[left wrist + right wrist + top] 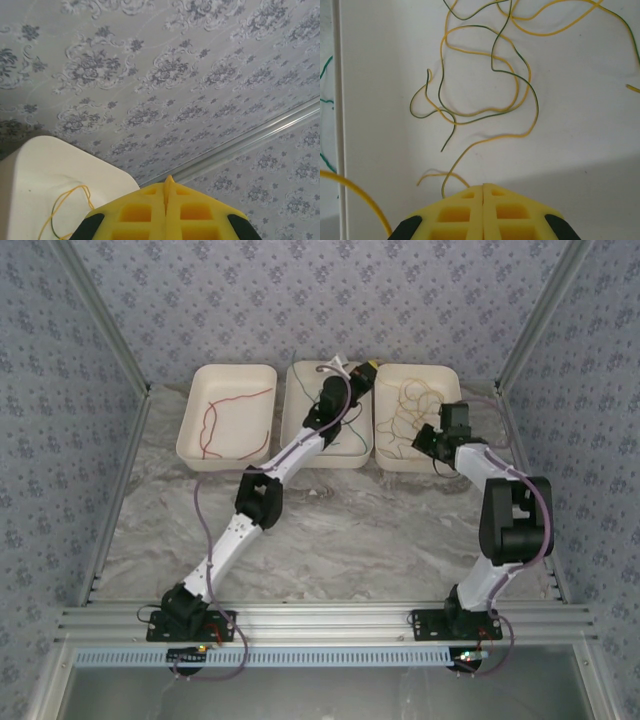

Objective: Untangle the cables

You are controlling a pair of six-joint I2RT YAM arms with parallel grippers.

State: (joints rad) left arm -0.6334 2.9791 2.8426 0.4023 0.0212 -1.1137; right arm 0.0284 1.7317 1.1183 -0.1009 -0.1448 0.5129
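Top external view showed three white trays in a row at the upper middle of the frame. A red cable point(207, 430) lay in the left tray point(188, 435), a green cable point(352, 432) in the middle tray point(298, 420), and a tangle of yellow cables point(405, 405) in the right tray point(440, 375). The left gripper point(362, 368) hung above the upper rims of the middle and right trays. The right gripper point(422, 438) sat over the right tray's lower part. Both wrist views showed the yellow fingers point(145, 212) pressed together tip to tip. In the right wrist view, above the fingers point(465, 212), yellow and dark green strands point(492, 111) looped across each other on the tray floor.
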